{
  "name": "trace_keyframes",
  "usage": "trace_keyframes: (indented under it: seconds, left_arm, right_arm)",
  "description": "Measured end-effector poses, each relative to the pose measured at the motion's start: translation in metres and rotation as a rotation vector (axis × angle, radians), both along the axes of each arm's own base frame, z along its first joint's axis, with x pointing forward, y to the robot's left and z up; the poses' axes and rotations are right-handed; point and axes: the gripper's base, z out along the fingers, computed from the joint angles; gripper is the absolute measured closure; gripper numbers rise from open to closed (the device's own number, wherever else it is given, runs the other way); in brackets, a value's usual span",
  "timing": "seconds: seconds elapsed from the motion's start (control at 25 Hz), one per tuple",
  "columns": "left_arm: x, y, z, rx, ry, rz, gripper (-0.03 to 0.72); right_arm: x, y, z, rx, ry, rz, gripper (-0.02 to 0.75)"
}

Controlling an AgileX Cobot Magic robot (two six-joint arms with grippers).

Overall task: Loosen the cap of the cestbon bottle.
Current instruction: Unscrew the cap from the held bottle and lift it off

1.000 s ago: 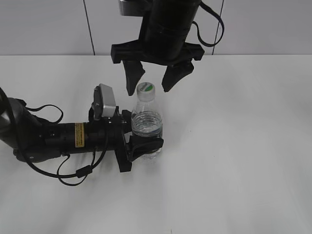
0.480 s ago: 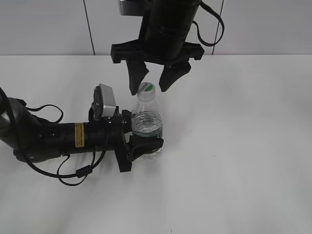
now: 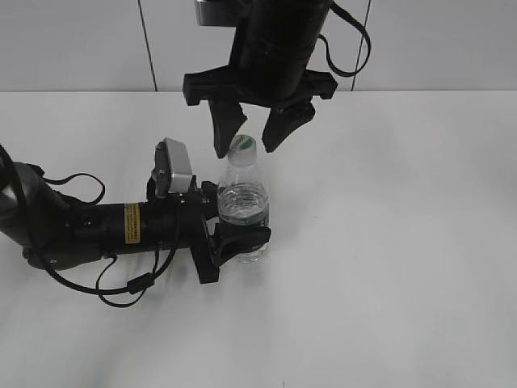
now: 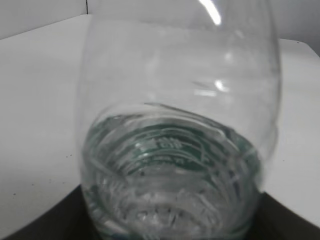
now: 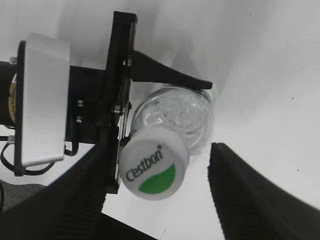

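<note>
While the cestbon bottle (image 3: 243, 212) was stood upright on the white table (image 3: 404, 242), its lower body was clamped by the left gripper (image 3: 236, 234), which was laid low along the tabletop from the left side of the exterior view. One finger (image 5: 170, 75) of that gripper was seen pressed against the far side of the bottle in the right wrist view, the other side being hidden by the gripper's black frame. In the left wrist view the frame was filled by the clear ribbed body (image 4: 175, 150), with the green label print seen through the plastic and water.

The cap (image 3: 242, 146) was seen seated on the neck, white with a green patch and "Cestbon" lettering on top (image 5: 152, 169). The right gripper (image 3: 252, 133) was hung above from the top of the exterior view, pointed down, with its jaws parted on either side of the cap. In the right wrist view the left finger (image 5: 75, 195) was seen just beside or touching the cap's edge; which of the two could not be told. The right finger (image 5: 250, 195) was kept apart from the cap by a clear gap. No grip on the cap was shown. A silver wrist camera (image 3: 174, 166) was mounted on the left arm, near the bottle.
</note>
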Motion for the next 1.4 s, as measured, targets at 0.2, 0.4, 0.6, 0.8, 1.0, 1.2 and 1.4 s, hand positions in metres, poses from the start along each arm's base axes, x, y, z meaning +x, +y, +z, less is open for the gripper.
trace_keyframes:
  seconds: [0.2,0.4,0.6,0.8,1.0,1.2,1.4]
  left_arm:
    - [0.000,0.000,0.000,0.001,-0.005,0.000,0.273]
    - [0.000,0.000,0.000,0.001,-0.006,-0.001,0.273]
    - [0.000,0.000,0.000,0.002,-0.006,0.000,0.273]
    - [0.000,0.000,0.000,0.002,-0.006,0.000,0.273]
    - [0.000,0.000,0.000,0.003,-0.006,0.000,0.273]
    - [0.000,0.000,0.000,0.003,-0.006,0.000,0.273]
    - [0.000,0.000,0.000,0.003,-0.006,0.000,0.273]
  right_arm:
    - [0.000,0.000,0.000,0.003,0.002,0.002,0.256]
    - [0.000,0.000,0.000,0.004,0.002,0.003,0.258]
    - [0.000,0.001,-0.002,0.001,0.005,0.006,0.258]
    - [0.001,0.001,-0.004,-0.002,0.010,0.005,0.258]
    - [0.000,0.003,-0.004,-0.003,0.009,0.010,0.258]
    - [-0.008,0.010,-0.004,-0.014,-0.002,0.048,0.258]
    - [-0.008,0.011,-0.005,-0.034,-0.020,0.063,0.258]
